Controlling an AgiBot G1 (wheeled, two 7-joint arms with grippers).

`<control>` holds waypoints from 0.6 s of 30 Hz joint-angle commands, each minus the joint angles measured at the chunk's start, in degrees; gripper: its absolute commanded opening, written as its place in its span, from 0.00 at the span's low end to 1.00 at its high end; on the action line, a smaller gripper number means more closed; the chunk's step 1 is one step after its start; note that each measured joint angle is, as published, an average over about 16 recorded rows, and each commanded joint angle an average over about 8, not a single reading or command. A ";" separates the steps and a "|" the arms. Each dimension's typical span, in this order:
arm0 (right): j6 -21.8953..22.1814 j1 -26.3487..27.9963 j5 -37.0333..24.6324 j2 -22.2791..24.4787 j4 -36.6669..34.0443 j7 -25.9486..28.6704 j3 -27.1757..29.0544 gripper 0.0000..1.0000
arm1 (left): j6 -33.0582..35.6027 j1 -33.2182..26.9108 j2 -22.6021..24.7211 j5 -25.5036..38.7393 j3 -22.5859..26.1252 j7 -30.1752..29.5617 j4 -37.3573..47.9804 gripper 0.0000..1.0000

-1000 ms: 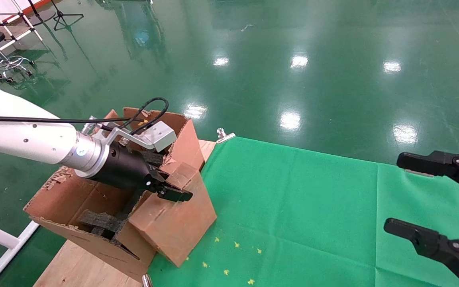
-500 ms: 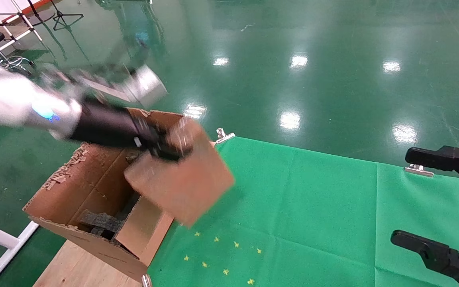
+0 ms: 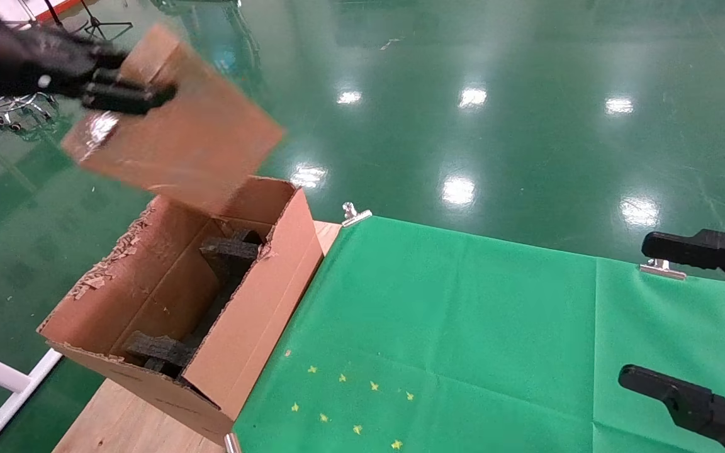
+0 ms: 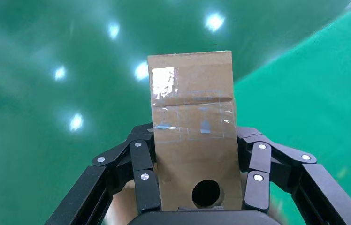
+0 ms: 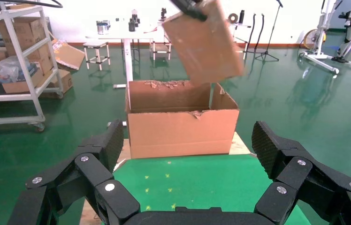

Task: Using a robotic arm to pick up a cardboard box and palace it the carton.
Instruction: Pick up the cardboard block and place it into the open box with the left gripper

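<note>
Left hand (image 3: 126, 94): raised in the air at the 10 o'clock corner of the head view, clenched on one edge of the cardboard box (image 3: 177, 135). The left wrist view confirms the grip: the black linked fingers (image 4: 141, 176) press against both sides of the box, whose taped face (image 4: 193, 117) points toward the wrist. The box hangs tilted, clear of every surface, directly above the far end of the carton (image 3: 167, 308).

Carton: standing open at the 8 o'clock area of the head view, on the wooden tabletop (image 3: 126, 421), touching the left edge of the green cloth (image 3: 463, 340). Its upper rims are ragged. Black foam pieces (image 3: 230, 251) lie inside, one toward the far end and one (image 3: 158, 349) toward the near end. In the right wrist view the box (image 5: 204, 40) hangs above the carton (image 5: 181, 122), with its lower corner just over the open top.

Right hand (image 3: 715, 327): parked at the 4 o'clock edge of the head view, over the green cloth, well apart from the carton. Its fingers (image 5: 94, 180) are spread wide and hold nothing.

Small yellow marks (image 3: 356, 402) are scattered on the cloth near the carton. Metal clips (image 3: 353, 214) pin the cloth at its far edge.
</note>
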 commanded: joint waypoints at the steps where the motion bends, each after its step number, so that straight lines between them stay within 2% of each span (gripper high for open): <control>1: 0.00 0.00 0.00 0.00 0.00 0.00 0.00 1.00 | 0.53 -1.36 -0.45 2.67 1.24 3.26 2.87 0.00; 7: 0.00 0.00 0.00 0.00 0.00 0.00 0.00 1.00 | -2.08 -0.32 0.65 7.77 4.45 8.56 14.11 0.00; 18: 0.00 0.00 0.00 0.00 0.00 0.00 0.00 1.00 | -12.04 2.90 5.59 11.00 6.00 12.65 31.40 0.00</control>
